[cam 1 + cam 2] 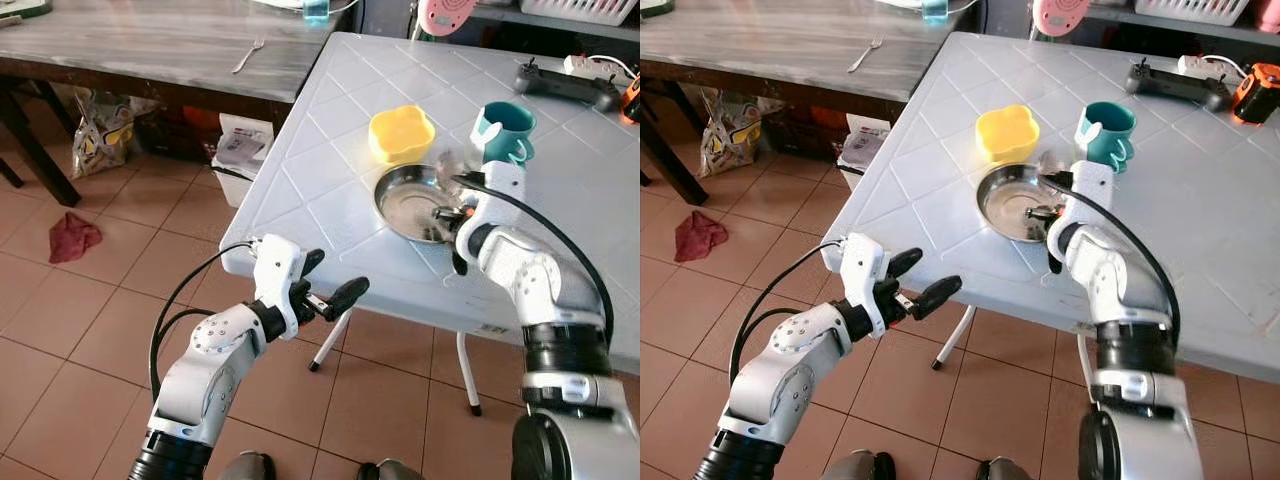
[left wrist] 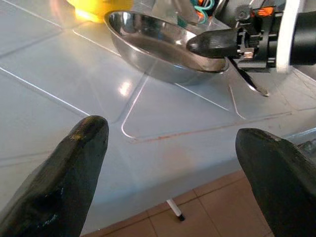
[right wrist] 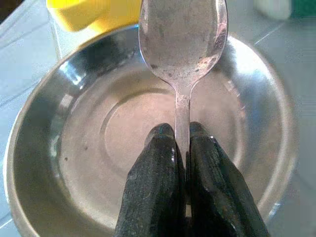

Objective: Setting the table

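Right pincer (image 3: 182, 143) clamped on spoon (image 3: 183, 47) above steel plate (image 3: 59, 163), yellow bowl (image 1: 401, 134) and teal mug (image 1: 503, 131) just behind; left pincer (image 1: 327, 282) open.

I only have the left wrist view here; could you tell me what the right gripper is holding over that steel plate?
Observer: The right gripper is shut on a spoon, bowl end pointing out over the steel plate.
Operator: What else is beside the plate?
Observer: A yellow bowl touches its far rim, and a teal mug stands apart from it.
Operator: Where is my left gripper?
Observer: The left gripper hangs open at the table edge, fingertips just above the table top.
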`<state>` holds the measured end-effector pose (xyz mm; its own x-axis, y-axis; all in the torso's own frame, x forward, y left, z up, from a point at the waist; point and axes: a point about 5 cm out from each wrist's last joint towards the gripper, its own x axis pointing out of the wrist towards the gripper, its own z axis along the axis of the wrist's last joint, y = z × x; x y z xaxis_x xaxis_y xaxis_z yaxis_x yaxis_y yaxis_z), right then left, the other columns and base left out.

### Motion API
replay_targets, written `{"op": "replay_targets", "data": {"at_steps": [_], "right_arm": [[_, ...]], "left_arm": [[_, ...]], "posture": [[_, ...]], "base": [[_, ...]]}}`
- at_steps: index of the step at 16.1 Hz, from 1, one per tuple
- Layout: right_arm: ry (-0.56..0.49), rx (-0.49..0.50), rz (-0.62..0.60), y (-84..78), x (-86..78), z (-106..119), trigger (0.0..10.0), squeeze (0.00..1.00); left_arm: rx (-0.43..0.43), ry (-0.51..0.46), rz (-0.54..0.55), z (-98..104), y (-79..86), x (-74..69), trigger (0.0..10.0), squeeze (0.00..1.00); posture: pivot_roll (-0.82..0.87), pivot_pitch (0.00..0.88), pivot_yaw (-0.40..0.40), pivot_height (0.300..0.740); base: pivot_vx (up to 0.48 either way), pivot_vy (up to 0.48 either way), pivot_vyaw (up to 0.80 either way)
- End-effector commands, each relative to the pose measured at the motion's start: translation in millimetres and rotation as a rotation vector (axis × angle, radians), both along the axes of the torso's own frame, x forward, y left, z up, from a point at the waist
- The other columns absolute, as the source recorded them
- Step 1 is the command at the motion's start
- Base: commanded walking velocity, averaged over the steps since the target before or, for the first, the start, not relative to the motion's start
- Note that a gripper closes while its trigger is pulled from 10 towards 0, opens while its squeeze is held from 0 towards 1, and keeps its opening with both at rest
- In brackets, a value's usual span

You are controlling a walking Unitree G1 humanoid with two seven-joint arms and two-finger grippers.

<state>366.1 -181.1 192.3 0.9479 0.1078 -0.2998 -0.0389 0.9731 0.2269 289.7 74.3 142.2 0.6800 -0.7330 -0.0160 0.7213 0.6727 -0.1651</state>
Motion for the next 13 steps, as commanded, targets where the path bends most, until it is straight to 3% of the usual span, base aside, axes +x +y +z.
{"op": "replay_targets", "data": {"at_steps": [1,4,6,10,13], "right_arm": [[-0.043,-0.018,-0.006,0.7,-3.3,5,0.0,0.0],[-0.145,-0.113,-0.038,-0.6,-14.6,7,0.0,0.0],[-0.227,-0.114,-0.075,-0.5,-28.2,8,0.0,0.0],[-0.256,-0.133,-0.19,-16.1,-53.7,-10,0.0,0.0],[-0.32,-0.16,-0.265,-24.8,-69.2,-10,0.2,0.0]], "left_arm": [[0.018,-0.025,0.011,3,-0.7,1.9,10.0,0.0],[0.028,-0.066,0.079,6,3.1,8.9,10.0,0.0],[0.028,-0.085,0.126,8,6.6,14.2,10.0,0.0],[0.04,-0.127,0.158,12,4.6,21.0,10.0,0.0],[0.012,-0.192,0.258,22,9.8,30.0,10.0,0.0]], "posture": [[0.05,0.164,-0.024,0.714],[0.04,0.16,-0.02,0.714],[0.04,0.156,-0.013,0.714],[0.03,0.138,0.004,0.714],[0.03,0.134,0.011,0.714]], "base": [[0.0,0.0,0.0],[0.0,0.0,0.0],[0.0,0.0,0.0],[0.0,0.0,0.0],[0.0,0.0,0.0]]}}
